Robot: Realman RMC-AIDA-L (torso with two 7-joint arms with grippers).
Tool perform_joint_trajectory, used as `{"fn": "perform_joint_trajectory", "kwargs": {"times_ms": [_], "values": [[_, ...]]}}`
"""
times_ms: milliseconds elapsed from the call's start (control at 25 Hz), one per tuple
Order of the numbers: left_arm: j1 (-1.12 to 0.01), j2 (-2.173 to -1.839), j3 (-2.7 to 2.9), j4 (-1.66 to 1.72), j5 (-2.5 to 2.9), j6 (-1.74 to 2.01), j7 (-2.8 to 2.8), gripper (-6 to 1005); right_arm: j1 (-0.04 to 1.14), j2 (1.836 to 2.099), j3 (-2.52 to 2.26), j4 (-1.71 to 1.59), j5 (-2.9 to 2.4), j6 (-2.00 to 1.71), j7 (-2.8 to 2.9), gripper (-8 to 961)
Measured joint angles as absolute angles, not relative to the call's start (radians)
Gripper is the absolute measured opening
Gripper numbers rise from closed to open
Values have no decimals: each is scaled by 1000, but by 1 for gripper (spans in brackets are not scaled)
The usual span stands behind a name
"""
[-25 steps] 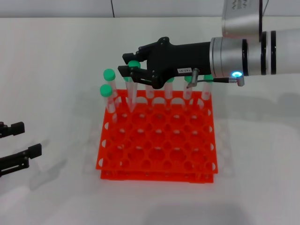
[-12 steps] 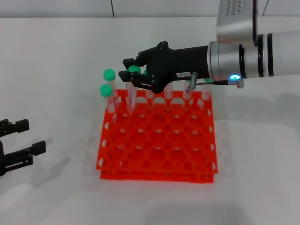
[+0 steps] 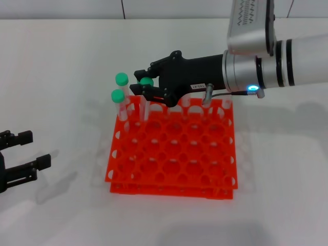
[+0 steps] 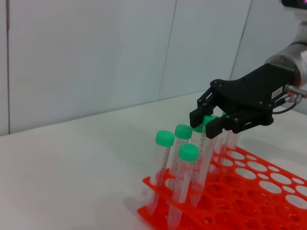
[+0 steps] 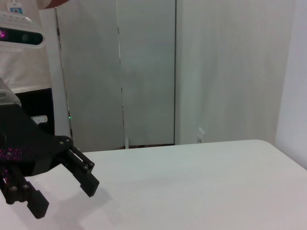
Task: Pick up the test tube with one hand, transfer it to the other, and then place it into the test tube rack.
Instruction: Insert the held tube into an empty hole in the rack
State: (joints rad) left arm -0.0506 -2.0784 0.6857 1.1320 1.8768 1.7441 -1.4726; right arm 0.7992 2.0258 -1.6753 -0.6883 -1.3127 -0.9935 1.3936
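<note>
My right gripper (image 3: 139, 82), black with a white label, is shut on the green cap of the test tube (image 3: 145, 102) at the back left of the orange-red test tube rack (image 3: 169, 190). The tube hangs upright with its lower end down in a hole in the second row from the back. The left wrist view shows the same grip (image 4: 205, 125) on the tube (image 4: 200, 158) over the rack (image 4: 249, 196). My left gripper (image 3: 23, 152), unlabelled, is open and empty low at the left, away from the rack; it also shows in the right wrist view (image 5: 64, 199).
Two green-capped tubes (image 3: 121, 78) (image 3: 118, 96) stand in the rack's left back corner, right beside the held tube. More tubes (image 3: 207, 105) stand along the back row, partly hidden by the right gripper. The rack sits on a white table (image 3: 61, 77).
My right gripper has moved down with the tube, so the tube sits deeper in the rack. The left gripper has hardly moved.
</note>
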Motion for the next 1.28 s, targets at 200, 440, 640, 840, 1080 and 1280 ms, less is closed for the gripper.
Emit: {"fn": "perform_joint_trajectory", "kwargs": {"times_ms": [200, 440, 640, 840, 1080, 1280], "values": [[-51, -2078, 686, 1132, 1877, 1743, -1473, 743, 810, 2025, -1691, -687, -1313, -992, 1396, 269], [-53, -2078, 686, 1126, 1878, 1743, -1473, 742, 821, 2025, -1714, -683, -1316, -980, 1399, 270], [-64, -2078, 686, 1121, 1894, 1743, -1473, 741, 824, 2025, -1718, -681, -1317, -977, 1400, 270], [-68, -2078, 686, 1115, 1902, 1743, -1473, 742, 825, 2025, -1718, -681, -1317, -977, 1400, 271], [-67, -2078, 686, 1111, 1902, 1743, -1472, 741, 824, 2025, -1718, -681, -1317, -979, 1401, 271], [-67, -2078, 686, 1111, 1902, 1743, -1472, 743, 821, 2026, -1719, -681, -1316, -981, 1402, 272]]}}
